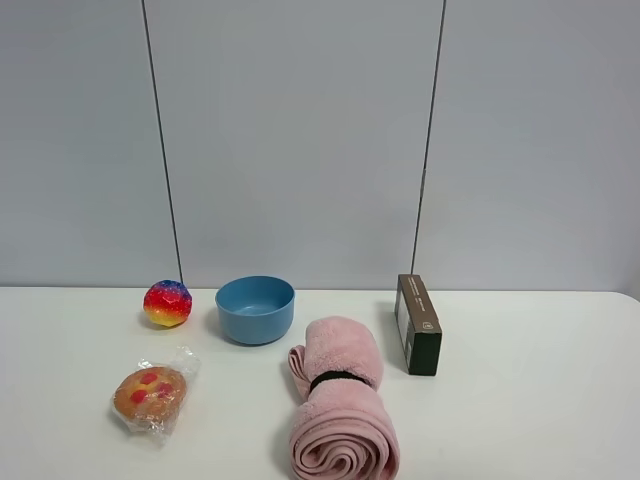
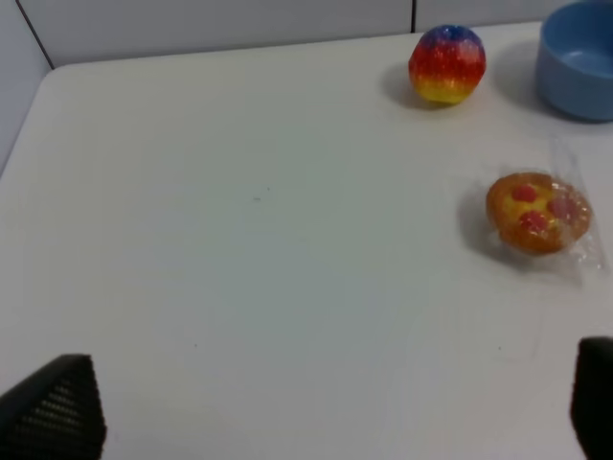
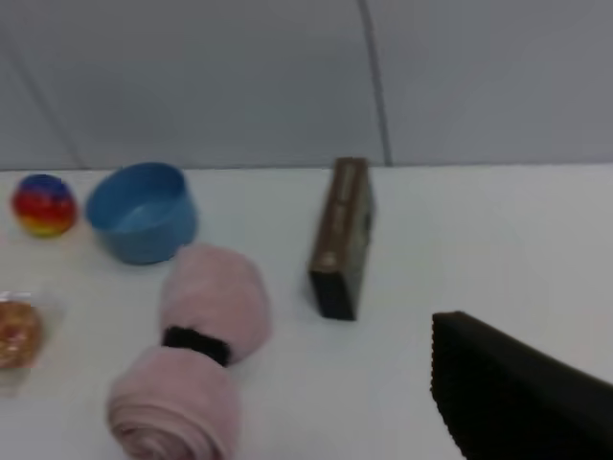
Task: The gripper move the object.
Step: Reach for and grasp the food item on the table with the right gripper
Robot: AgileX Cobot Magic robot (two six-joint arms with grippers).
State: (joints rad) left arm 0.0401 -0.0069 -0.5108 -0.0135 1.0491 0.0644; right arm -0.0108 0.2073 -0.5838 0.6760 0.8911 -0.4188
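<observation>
The muffin-like pastry [image 1: 150, 393] in clear crinkly wrap lies on the white table [image 1: 520, 420] at the front left. It also shows in the left wrist view [image 2: 536, 212] and at the edge of the right wrist view [image 3: 14, 333]. No gripper shows in the exterior high view. In the left wrist view my left gripper [image 2: 321, 422] is open and empty, its black fingertips [image 2: 53, 412] wide apart, well short of the pastry. In the right wrist view only one black finger [image 3: 517, 393] of my right gripper shows, far from the pastry.
A rainbow ball [image 1: 167, 303] sits behind the pastry. A blue bowl [image 1: 255, 309] stands to its right. A rolled pink towel [image 1: 340, 410] with a black band lies at the front middle. A dark box [image 1: 417, 323] lies right of it.
</observation>
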